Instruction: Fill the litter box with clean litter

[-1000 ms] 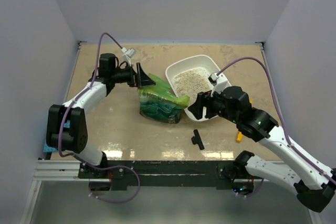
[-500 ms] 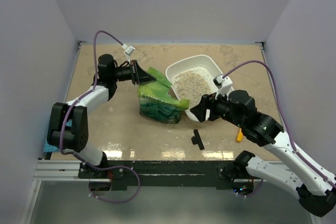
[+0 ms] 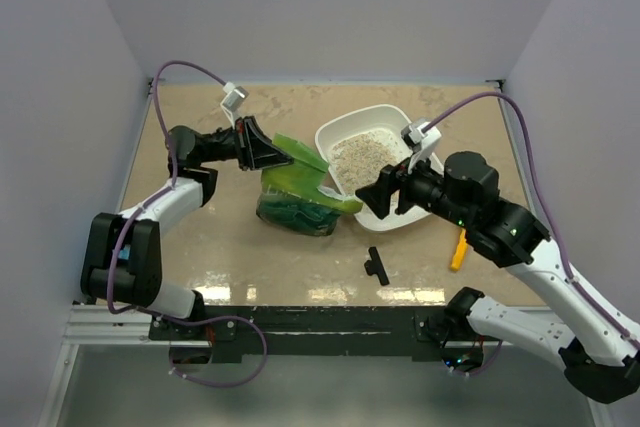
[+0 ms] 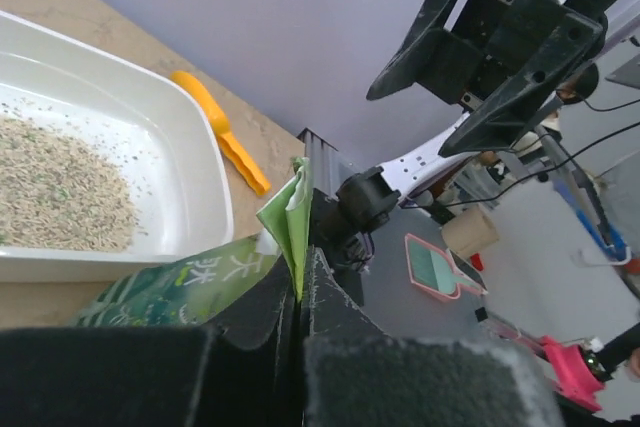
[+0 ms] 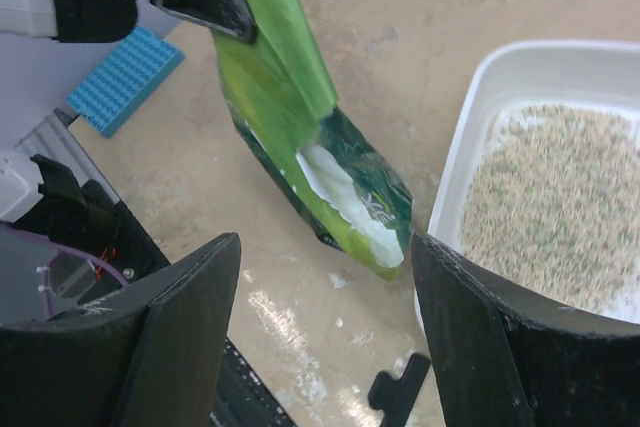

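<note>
**Left hand pinches the green bag beside the partly filled litter box**

The left hand (image 3: 268, 152) is closed tight on the folded top edge of the green bag (image 3: 295, 202). In the left wrist view the flattened green edge sticks up from between the pressed fingers (image 4: 250, 332). The bag leans over, its top drawn toward the left. Its torn mouth, showing white lining, points down and right toward the left rim of the litter box (image 3: 375, 109).

The white litter box sits on the desk (image 3: 200, 237) right of centre, just beside the bag. A heap of pale speckled litter (image 3: 362, 155) lies in its middle, and bare white floor shows around the heap.

The right hand (image 3: 385, 197) hangs above the near corner of the box with its jaws spread wide and nothing between them. Its wrist view looks down past both fingers at the bag's mouth.

An orange scoop (image 3: 459, 249) lies on the desk right of the box. A small black clip (image 3: 377, 265) lies near the front edge. A blue pad (image 5: 125, 77) sits at the desk's left edge.
</note>
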Controlling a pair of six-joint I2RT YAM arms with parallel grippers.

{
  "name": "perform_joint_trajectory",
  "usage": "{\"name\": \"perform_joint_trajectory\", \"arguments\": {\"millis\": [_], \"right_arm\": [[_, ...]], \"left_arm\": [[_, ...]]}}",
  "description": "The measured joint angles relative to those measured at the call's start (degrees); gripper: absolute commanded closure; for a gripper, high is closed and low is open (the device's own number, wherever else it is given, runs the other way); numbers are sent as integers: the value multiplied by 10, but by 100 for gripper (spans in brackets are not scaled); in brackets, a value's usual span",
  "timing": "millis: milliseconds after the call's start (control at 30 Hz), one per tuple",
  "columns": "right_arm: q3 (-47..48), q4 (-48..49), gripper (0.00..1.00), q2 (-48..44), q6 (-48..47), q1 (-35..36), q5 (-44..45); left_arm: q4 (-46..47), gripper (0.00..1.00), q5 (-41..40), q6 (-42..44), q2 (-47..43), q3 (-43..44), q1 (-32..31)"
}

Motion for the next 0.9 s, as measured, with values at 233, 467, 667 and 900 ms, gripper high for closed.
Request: {"name": "perform_joint_trajectory", "arguments": {"millis": [233, 467, 667, 900], "right_arm": [[26, 78, 17, 50, -130, 0, -74], [-5, 141, 14, 105, -264, 0, -125], [3, 168, 14, 158, -328, -8, -200], [56, 189, 18, 262, -346, -11, -283]], "left_arm": [[39, 100, 41, -68, 18, 4, -3], [45, 100, 68, -89, 25, 28, -12], [46, 100, 73, -92, 25, 29, -17], [46, 100, 75, -100, 25, 29, -19]]}}
